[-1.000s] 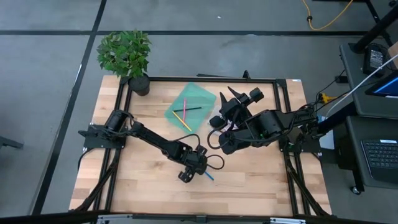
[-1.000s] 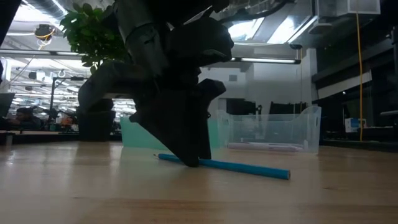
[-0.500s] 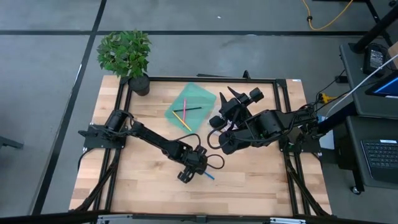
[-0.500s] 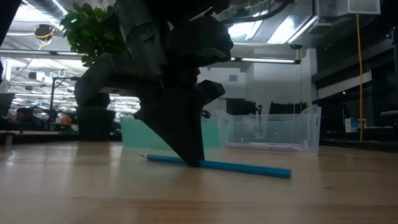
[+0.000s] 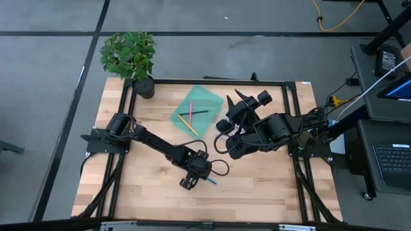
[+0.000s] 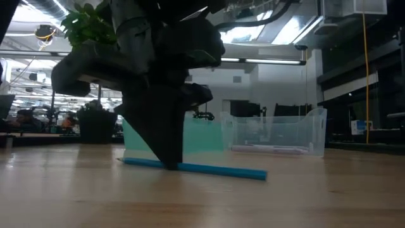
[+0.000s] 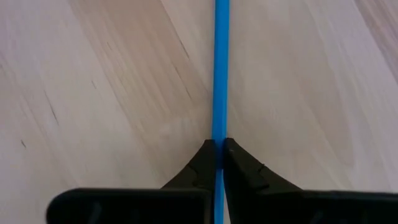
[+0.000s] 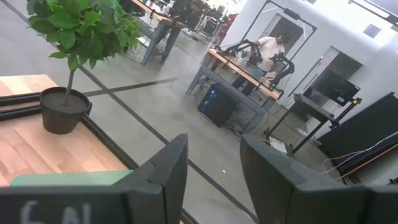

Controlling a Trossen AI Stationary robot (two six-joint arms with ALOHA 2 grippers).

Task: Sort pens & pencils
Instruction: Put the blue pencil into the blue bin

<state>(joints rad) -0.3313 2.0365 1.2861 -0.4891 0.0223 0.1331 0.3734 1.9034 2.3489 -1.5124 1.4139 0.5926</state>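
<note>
- Left gripper (image 5: 191,179): low over the wooden table (image 5: 128,192), toward six o'clock from the table's middle in the high view. Its fingers (image 7: 202,163) are pressed together on a blue pencil (image 7: 220,74), pinching the shaft from both sides.
- Blue pencil, low view (image 6: 202,168): it lies along the table top, nearly level, with the dark fingertips on it about a third of the way along from its tip. In the high view only a short blue length (image 5: 211,181) shows at about three o'clock of the gripper.
- Right gripper (image 5: 239,101): raised above the table at about one o'clock from its middle, well apart from the left gripper. Its two fingers (image 8: 168,165) stand spread with a clear gap between them and nothing in it.
- Green tray (image 5: 207,97): at twelve o'clock from the table's middle; it holds three sticks, one pink (image 5: 190,110), one yellow (image 5: 189,124) and one black (image 5: 198,113), lying across one another.
- Clear bin (image 6: 278,130): seen in the low view beyond the pencil, beside the green tray; a pale stick lies on its floor.
- Potted plant (image 5: 131,58): at the table's eleven o'clock corner.
</note>
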